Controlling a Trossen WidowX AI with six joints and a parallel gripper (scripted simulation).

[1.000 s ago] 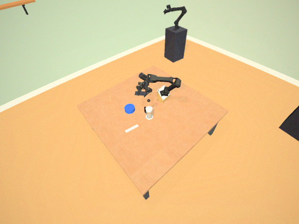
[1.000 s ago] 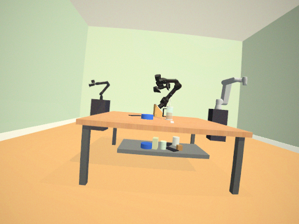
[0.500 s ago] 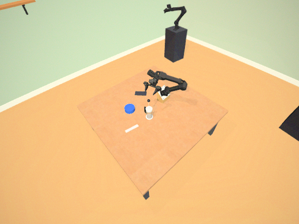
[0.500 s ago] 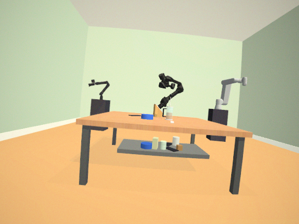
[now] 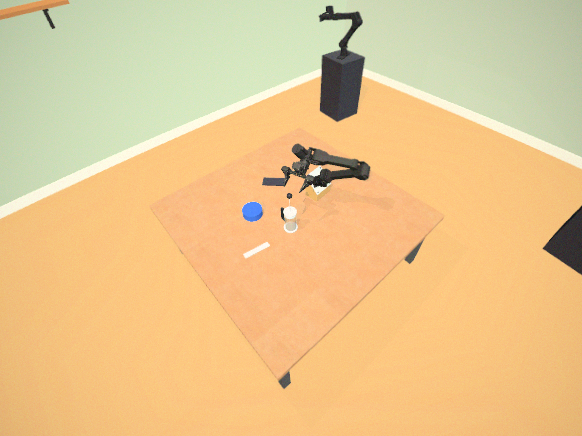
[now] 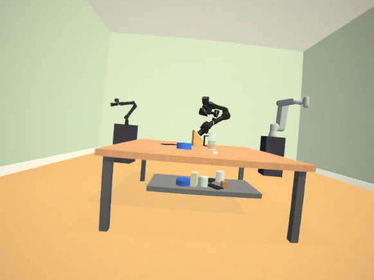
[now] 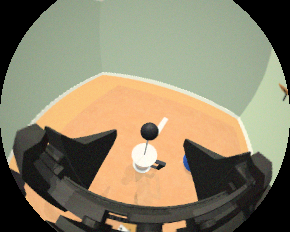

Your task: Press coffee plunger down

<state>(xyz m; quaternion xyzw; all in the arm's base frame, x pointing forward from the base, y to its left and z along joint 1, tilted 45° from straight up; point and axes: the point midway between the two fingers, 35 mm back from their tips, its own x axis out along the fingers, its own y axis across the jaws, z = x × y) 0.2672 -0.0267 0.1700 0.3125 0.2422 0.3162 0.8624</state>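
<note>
So the clear glass coffee press [image 5: 290, 218] stands upright on the wooden table [image 5: 320, 280], just right of the blue disc [image 5: 252, 211]. The black gripper [image 7: 149, 149], spread wide and empty, hangs above it; the wrist view alone shows the black plunger knob [image 7: 149, 131] centred between the fingers

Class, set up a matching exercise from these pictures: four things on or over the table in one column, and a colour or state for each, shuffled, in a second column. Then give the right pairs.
Column 1
1. gripper
2. plunger knob
3. disc
4. flat strip

Column 2
A. blue
B. white, lying on the table
C. open, holding nothing
D. black, raised above the coffee press

Pairs: 1-C, 2-D, 3-A, 4-B
</note>
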